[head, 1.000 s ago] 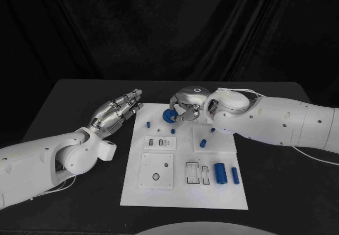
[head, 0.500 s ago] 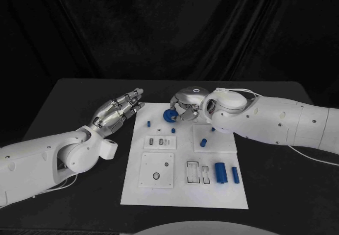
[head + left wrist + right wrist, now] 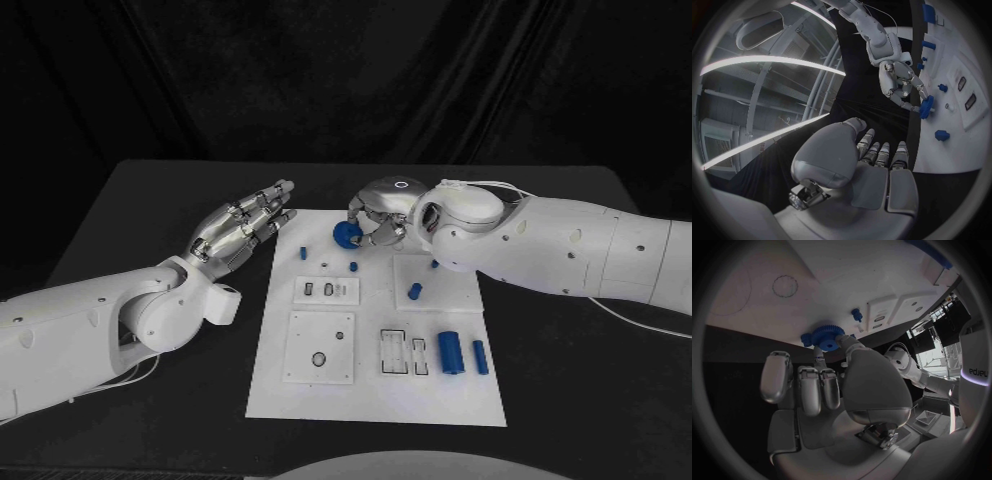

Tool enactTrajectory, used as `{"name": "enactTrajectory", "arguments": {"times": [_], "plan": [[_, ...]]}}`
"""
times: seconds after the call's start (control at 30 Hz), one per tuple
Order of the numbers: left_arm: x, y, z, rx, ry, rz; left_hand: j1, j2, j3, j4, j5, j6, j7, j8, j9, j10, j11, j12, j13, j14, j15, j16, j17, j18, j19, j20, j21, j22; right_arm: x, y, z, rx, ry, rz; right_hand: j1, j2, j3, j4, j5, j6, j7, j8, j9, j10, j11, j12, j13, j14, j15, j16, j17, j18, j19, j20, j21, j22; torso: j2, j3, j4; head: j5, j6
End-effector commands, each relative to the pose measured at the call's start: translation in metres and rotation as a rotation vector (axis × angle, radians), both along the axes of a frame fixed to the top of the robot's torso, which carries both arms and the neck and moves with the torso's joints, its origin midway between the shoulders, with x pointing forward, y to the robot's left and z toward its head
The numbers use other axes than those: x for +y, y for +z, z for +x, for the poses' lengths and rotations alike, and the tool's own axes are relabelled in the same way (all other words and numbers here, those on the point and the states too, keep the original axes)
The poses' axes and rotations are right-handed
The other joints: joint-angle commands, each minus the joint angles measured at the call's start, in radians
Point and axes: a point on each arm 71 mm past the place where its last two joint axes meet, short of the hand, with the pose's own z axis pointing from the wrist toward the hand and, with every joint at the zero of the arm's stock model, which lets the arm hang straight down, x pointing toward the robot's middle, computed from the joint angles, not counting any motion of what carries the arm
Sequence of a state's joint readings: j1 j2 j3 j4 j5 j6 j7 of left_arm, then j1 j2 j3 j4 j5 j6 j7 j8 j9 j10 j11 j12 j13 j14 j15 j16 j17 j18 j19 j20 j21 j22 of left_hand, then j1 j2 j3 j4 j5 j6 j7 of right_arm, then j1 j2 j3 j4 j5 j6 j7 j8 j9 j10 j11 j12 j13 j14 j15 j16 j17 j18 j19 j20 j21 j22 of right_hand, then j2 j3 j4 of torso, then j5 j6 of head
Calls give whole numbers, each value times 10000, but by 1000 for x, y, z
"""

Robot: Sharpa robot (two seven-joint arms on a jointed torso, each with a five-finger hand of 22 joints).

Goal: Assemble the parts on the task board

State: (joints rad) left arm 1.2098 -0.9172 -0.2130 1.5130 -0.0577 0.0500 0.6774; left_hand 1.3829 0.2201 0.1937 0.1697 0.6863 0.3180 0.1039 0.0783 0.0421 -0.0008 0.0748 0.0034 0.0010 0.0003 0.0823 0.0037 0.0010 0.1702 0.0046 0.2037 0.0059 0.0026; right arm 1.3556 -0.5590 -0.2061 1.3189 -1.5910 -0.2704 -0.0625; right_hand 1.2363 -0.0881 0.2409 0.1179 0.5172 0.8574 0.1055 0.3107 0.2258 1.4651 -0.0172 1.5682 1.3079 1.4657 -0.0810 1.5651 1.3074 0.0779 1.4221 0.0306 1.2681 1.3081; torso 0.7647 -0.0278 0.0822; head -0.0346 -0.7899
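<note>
Right robot hand (image 3: 378, 213) pinching gear (image 3: 346, 235) over board (image 3: 378, 400) at its 12 o'clock edge, likely for seating on a peg; left robot hand (image 3: 242, 225) spread, waiting clear at 10 o'clock.

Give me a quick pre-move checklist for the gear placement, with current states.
1. Right hand holds the blue gear: ok, pinched at its fingertips.
2. Gear over the task board: ok, above its far end.
3. Gear lined up with a seat: cannot tell.
4. Left hand clear of the board: ok, open, off its left edge.
5. Two blue cylinders away from the gear: ok, near right.
</note>
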Motion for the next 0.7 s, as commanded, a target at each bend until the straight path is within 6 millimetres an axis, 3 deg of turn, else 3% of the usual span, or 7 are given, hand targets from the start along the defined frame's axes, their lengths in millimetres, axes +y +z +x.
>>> {"name": "enactTrajectory", "arguments": {"times": [0.03, 0.17, 0.43, 0.7], "plan": [[-1, 7, -1, -602, -51, -568, -46, -81, 36, 0, -23, -20, 44, 34, 11, 8, 55, -34, -10, -3, 52, -37, -10, 108, 18, 61, -13, 16, 0, -5, -1, 187, -68, -268, -40, -59, 72, -9, -43, -157, -198, -238, 1021, 1057, 96, 26, 2629, 998, 120, -96, 2474, -39, -32, 95, -134, 1174, 0, 2, -3, 6, 1], [-1, 6, -1, -589, -60, -563, -46, -81, 36, 0, -23, -20, 44, 34, 11, 8, 55, -34, -10, -3, 52, -37, -10, 108, 18, 61, -13, 16, 0, -6, -1, 256, -63, -334, -127, -113, 112, -11, -123, -614, -160, -547, 929, 1057, 142, 26, 2629, 970, 164, -171, 2399, -2, -118, 146, -320, 1119, -4, 1, -4, 13, 2], [0, 6, 0, -561, -83, -556, -55, -69, 66, -1, -28, -15, 56, 38, 11, 8, 68, -34, -10, -3, 66, -37, -10, 108, 19, 68, -12, 17, -1, -7, -1, 293, -22, -359, -216, -127, 116, -80, -850, -1450, -168, -1108, 666, 1057, 156, 26, 2629, 903, 197, -335, 2241, 64, -273, 196, -682, 1028, -3, -4, 2, 24, 14], [0, 6, 0, -529, -96, -535, -55, -69, 66, -1, -28, -15, 56, 38, 11, 8, 68, -34, -10, -3, 66, -37, -10, 108, 19, 68, -12, 17, -1, -6, -2, 217, 102, -258, -227, -60, 89, -123, -1246, -1770, -214, -1307, 518, 1057, 125, 26, 2629, 873, 178, -409, 2173, 92, -328, 185, -848, 995, -3, -1, 3, 20, 5]]}}
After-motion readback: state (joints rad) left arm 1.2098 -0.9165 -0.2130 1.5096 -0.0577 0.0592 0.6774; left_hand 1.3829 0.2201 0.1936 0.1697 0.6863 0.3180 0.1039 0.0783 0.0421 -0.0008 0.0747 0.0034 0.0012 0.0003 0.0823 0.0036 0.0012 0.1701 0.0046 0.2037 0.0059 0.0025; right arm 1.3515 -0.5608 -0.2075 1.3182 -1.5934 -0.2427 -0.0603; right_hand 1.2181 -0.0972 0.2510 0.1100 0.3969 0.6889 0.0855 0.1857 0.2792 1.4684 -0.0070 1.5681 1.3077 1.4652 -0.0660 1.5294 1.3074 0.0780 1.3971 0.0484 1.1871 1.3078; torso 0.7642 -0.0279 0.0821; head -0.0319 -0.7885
